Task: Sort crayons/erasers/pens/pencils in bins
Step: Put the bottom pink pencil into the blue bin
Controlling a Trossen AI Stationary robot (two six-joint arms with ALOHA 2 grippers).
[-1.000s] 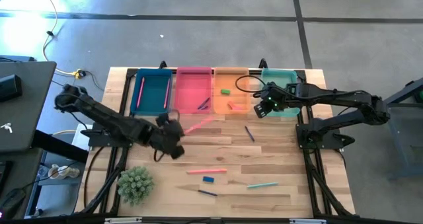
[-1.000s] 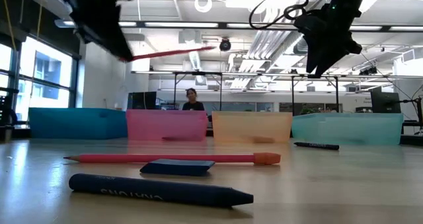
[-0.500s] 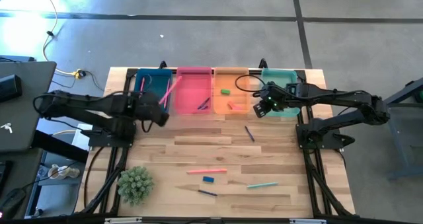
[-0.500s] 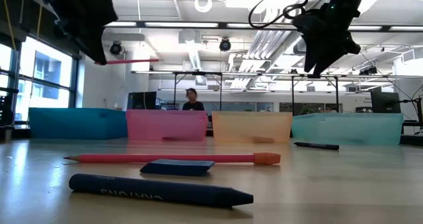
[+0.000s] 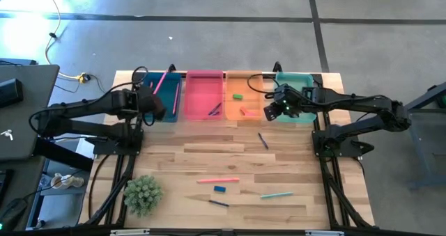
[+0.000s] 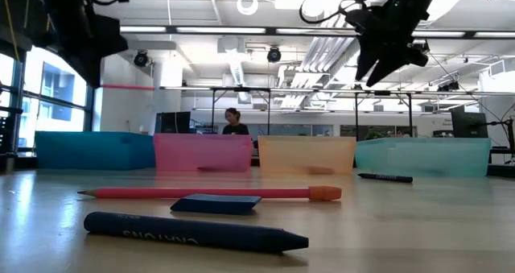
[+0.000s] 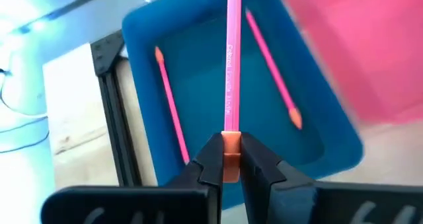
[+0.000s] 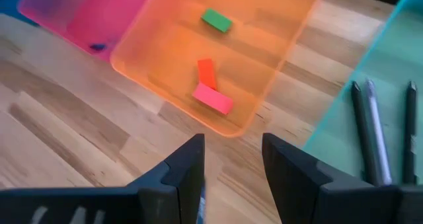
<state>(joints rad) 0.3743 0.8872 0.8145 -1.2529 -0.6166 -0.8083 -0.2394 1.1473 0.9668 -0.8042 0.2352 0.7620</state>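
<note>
The left gripper [image 7: 230,159] has its jaws pinching the orange eraser end of a long pink pencil [image 7: 230,65], which juts straight out from the jaws above the dark blue translucent plastic bin [image 7: 198,39], where two more pink pencils lie. Beside that bin run the pink bin [image 5: 204,95], then the orange bin [image 5: 242,87] with three erasers, one green [image 8: 217,20], one red [image 8: 207,72] and one pink [image 8: 213,98], then the teal-green bin [image 5: 301,79]. The right gripper [image 8: 232,159] hangs with jaws spread and nothing between them just off the orange bin, above the wooden counter [image 5: 279,159].
</note>
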